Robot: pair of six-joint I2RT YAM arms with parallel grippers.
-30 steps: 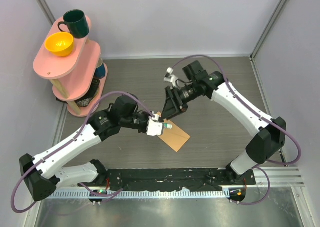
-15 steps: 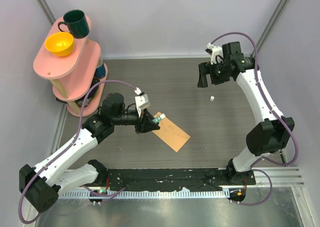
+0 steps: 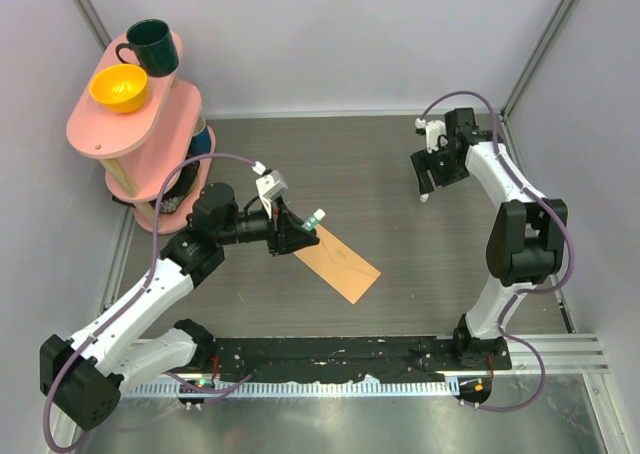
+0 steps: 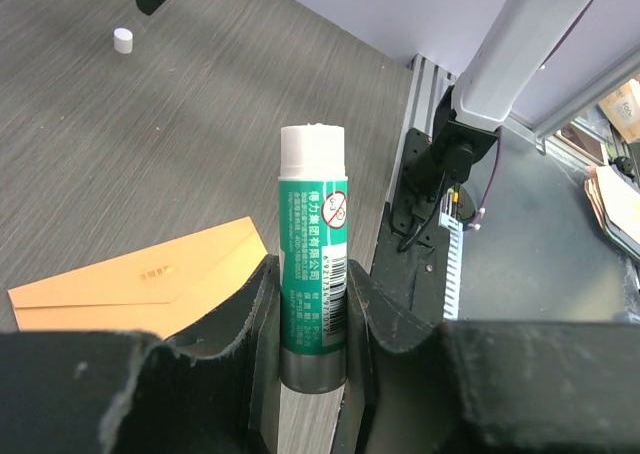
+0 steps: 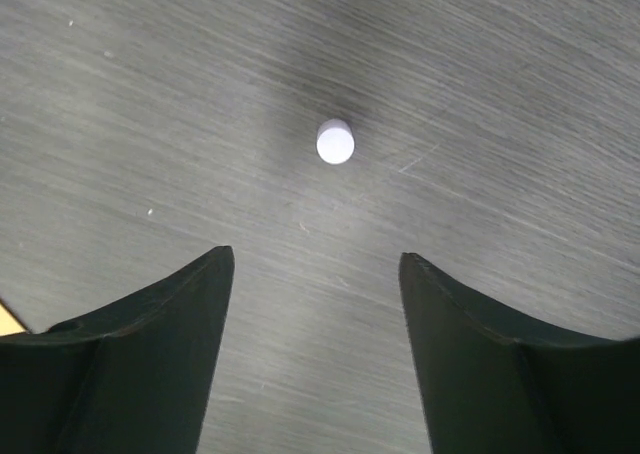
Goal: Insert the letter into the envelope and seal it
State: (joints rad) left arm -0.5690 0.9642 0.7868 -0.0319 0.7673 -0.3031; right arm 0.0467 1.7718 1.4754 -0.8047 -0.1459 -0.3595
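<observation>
Our left gripper (image 4: 312, 274) is clenched on a glue stick (image 4: 313, 244), the two black fingers (image 4: 262, 314) pressing the lower part of its green label from either side while the grey base sits down between them. The stick's white top stands uncapped beyond the fingertips, touching nothing that we can see. In the overhead view this gripper (image 3: 300, 236) hangs over the upper left end of the envelope (image 3: 340, 264), with the glue stick (image 3: 314, 219) slanting up and to the right. The envelope, tan-brown kraft paper, lies flat on the dark wood-grain table (image 3: 300, 164) near its middle, running diagonally from upper left to lower right. From the left wrist we see the envelope (image 4: 140, 274) just left of the fingers, its flap folded down flat against the body; whether it is stuck down we cannot tell. Well apart from all this, at the far right of the table, our right gripper (image 5: 315, 264) is released, its jaws spread wide and holding nothing. A small white cap (image 5: 335, 141) stands on the table just beyond its fingertips, clear of both. Overhead, the right gripper (image 3: 428, 177) points down at the cap (image 3: 424, 198). At the far left corner stands a pink three-tier shelf (image 3: 100, 124) carrying a dark green mug (image 3: 152, 46) and a yellow bowl (image 3: 118, 87).
</observation>
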